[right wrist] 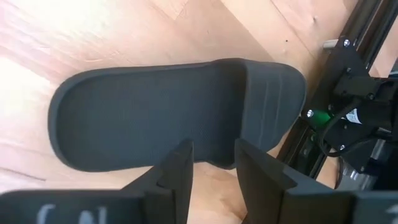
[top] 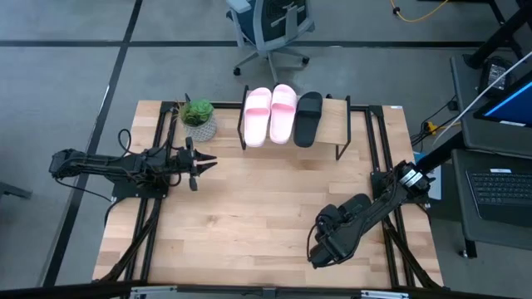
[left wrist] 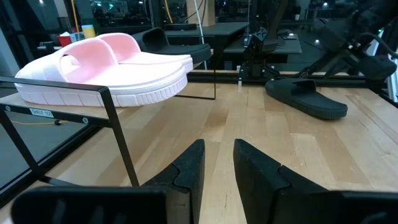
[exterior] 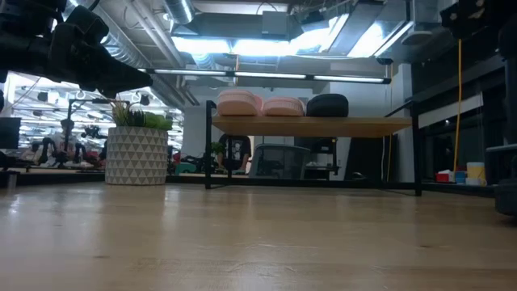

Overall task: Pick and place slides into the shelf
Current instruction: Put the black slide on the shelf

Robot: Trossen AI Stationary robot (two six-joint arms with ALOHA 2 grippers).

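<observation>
Two light pink slides (top: 270,115) and one black slide (top: 308,118) lie side by side, soles down, on the shelf (top: 332,112) at the table's far side; they also show in the low view (exterior: 258,104). A second black slide (right wrist: 174,118) lies sole down on the table at the right, mostly under my right arm in the high view (top: 356,204). My right gripper (right wrist: 213,155) is open above it. My left gripper (left wrist: 217,158) is open and empty, level above the table left of the shelf (top: 204,162). My right gripper comes from above, its open fingers (right wrist: 180,165) standing over the black slide's long side edge (right wrist: 211,163) beside the strap. They do not touch it. The slide lies flat on the table.
A potted plant (top: 199,119) in a white patterned pot (exterior: 136,155) stands at the shelf's left end, just beyond my left gripper. Black frame rails (top: 378,149) run along the table's right side. Bare wood lies between the two arms.
</observation>
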